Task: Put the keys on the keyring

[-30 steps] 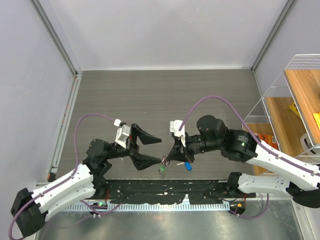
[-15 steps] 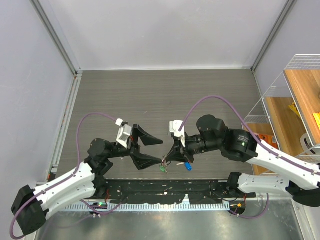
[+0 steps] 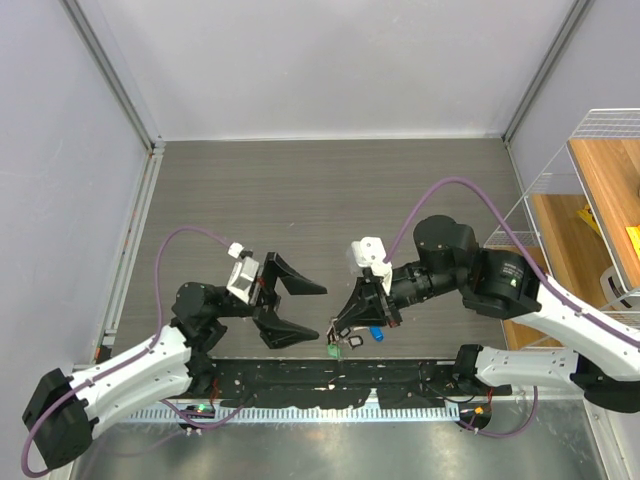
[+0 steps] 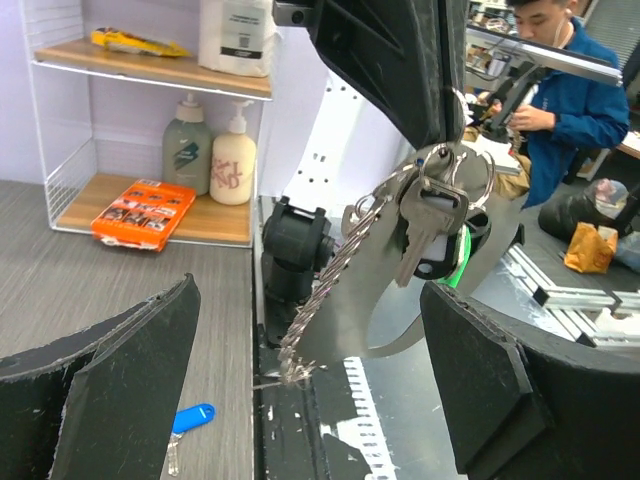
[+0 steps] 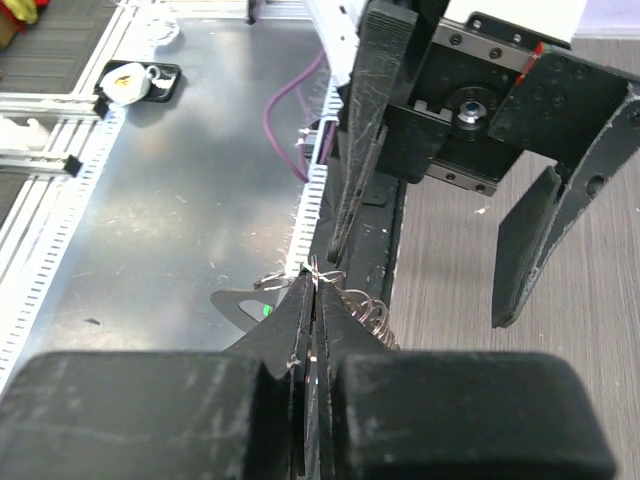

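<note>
The grey wood-grain table (image 3: 300,200) fills the scene, with a black strip and a metal sheet along its near edge. To the far right stands a white wire shelf (image 3: 560,170); the left wrist view shows two pump bottles (image 4: 208,152) and an orange packet (image 4: 143,212) on its lower board, and a person in a blue jacket (image 4: 565,100) further off.

Both arms reach toward the middle near part of the table and face each other. The left gripper (image 3: 320,312) stands wide open and has hold of nothing; its two black fingers (image 4: 120,400) frame the other arm's load from either side without touching it. The right gripper (image 3: 338,328) is pinched fully closed, and its jaws clamp the wire of the keyring (image 4: 340,270) right at their tips, as the right wrist view (image 5: 310,300) shows.

The keyring hangs in the air from that grip, just off the open left fingers, near the table's near edge. A plain silver key (image 4: 422,220) dangles from it, with a green-headed key (image 4: 462,250) and a black-headed key (image 4: 435,268) behind. A blue key (image 4: 190,418) lies loose on the table, beneath the right gripper and off the ring.
</note>
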Robot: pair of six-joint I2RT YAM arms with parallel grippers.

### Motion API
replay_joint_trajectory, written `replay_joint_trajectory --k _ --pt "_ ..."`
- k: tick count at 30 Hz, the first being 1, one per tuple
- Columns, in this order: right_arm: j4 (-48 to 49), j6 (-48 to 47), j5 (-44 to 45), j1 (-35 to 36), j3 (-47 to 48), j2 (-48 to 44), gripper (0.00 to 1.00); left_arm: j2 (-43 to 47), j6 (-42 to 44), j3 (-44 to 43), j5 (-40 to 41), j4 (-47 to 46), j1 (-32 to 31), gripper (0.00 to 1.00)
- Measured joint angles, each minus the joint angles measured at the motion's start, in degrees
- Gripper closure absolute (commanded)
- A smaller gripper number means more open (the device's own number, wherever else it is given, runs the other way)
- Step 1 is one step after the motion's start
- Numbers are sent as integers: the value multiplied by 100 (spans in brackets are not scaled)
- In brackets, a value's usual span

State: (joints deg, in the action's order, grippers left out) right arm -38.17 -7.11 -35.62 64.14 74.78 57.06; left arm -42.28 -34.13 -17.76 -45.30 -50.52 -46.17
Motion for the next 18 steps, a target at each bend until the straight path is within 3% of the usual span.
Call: replay_joint_trajectory --k 8,13,18 --pt "-162 -131 -669 0 389 140 95 -326 -566 0 -380 -920 0 0" --pt "-229 -138 -994 0 568 166 95 -826 -1346 -2 -634 -1867 -24 0" --pt "-240 -140 -1248 0 898 254 95 -1331 -1930 -85 -861 -2138 -234 0"
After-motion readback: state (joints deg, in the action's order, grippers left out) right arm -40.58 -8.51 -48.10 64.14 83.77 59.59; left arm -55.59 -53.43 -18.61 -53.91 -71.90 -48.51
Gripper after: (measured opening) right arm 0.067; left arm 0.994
